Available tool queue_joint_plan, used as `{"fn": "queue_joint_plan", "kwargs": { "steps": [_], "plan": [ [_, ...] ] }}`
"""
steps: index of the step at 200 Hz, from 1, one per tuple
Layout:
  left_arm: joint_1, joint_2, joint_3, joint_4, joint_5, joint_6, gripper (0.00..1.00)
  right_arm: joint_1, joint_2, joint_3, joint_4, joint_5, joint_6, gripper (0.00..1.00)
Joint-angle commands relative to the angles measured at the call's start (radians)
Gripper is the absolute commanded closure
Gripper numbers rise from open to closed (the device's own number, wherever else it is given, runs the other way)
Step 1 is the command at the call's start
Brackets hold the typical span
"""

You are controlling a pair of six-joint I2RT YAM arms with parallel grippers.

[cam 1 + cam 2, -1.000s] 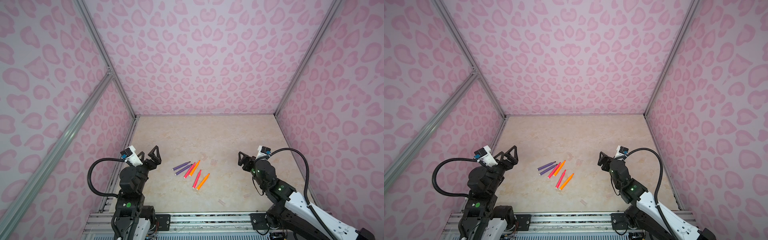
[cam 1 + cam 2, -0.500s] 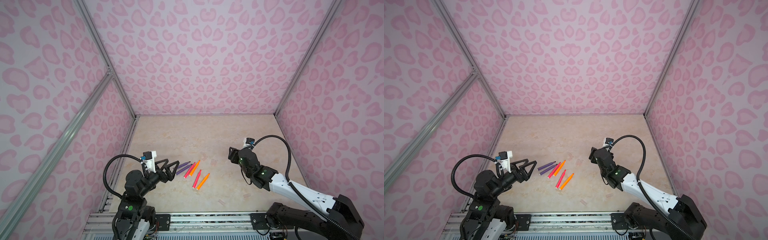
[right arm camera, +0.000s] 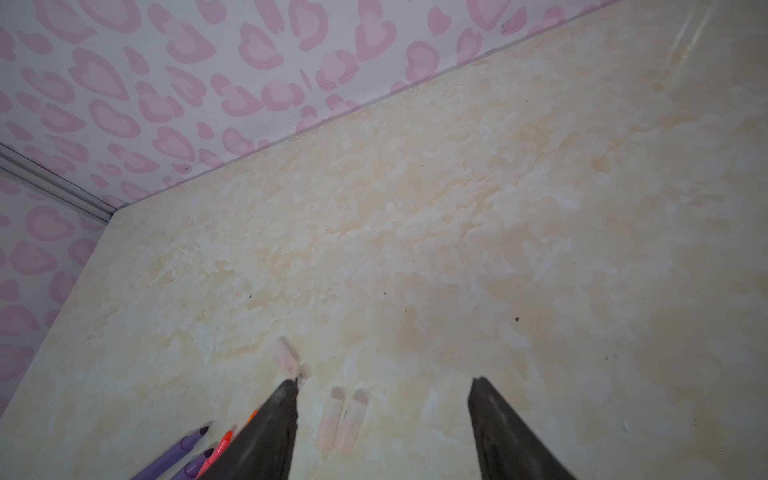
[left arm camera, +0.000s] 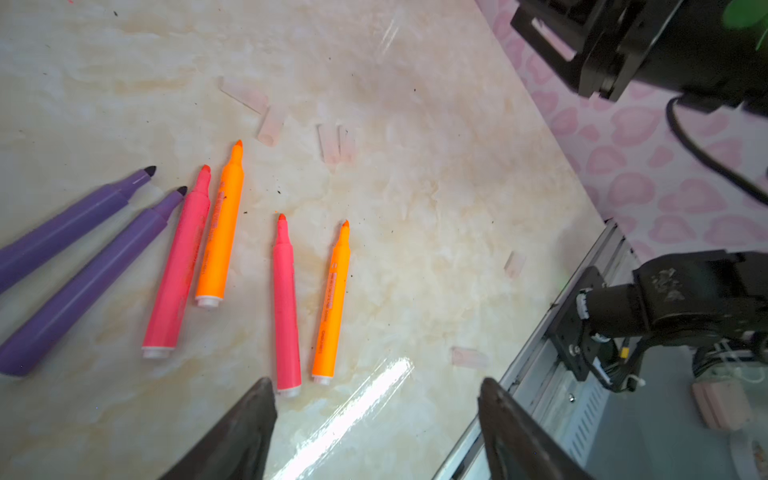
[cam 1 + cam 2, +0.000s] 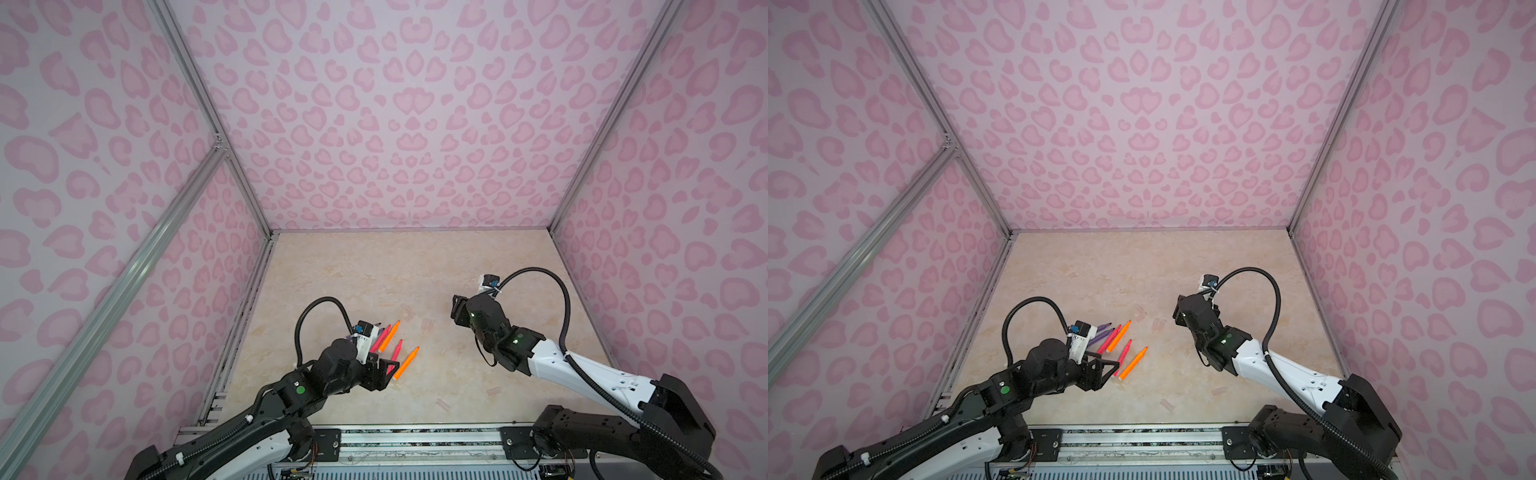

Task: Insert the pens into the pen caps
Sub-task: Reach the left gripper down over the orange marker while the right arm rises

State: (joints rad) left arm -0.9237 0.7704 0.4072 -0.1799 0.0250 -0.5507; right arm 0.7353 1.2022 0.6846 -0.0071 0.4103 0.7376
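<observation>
Just in from the near edge of the surface point(image 5: 353, 270), left tool point(image 4: 376, 382) at the pens point(image 4: 286, 307), right tool point(image 3: 382, 382) seemingly over two pen caps point(image 3: 340, 419), both hang open, empty, pre-grasp.

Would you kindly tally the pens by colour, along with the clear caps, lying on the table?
Purple pens: 2
Pink pens: 2
Orange pens: 2
Clear caps: 6
Total: 12
</observation>
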Motion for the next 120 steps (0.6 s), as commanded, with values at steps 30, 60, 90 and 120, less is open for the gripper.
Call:
{"fn": "queue_joint_plan", "kwargs": {
  "steps": [30, 60, 90, 120],
  "plan": [
    [-0.123, 0.221, 0.120, 0.032, -0.224, 0.039, 0.28, 0.004, -0.010, 0.017, -0.073, 0.007, -0.020, 0.35],
    [-0.153, 0.398, 0.180, 0.045, -0.268, 0.029, 0.36, 0.004, -0.033, -0.019, -0.066, 0.010, -0.026, 0.37],
    [-0.190, 0.548, 0.259, 0.027, -0.332, 0.025, 0.42, 0.004, -0.098, -0.090, -0.013, 0.020, -0.026, 0.37],
    [-0.194, 0.640, 0.324, 0.005, -0.326, 0.030, 0.46, 0.004, -0.137, -0.064, -0.067, 0.024, -0.030, 0.37]
  ]
}}
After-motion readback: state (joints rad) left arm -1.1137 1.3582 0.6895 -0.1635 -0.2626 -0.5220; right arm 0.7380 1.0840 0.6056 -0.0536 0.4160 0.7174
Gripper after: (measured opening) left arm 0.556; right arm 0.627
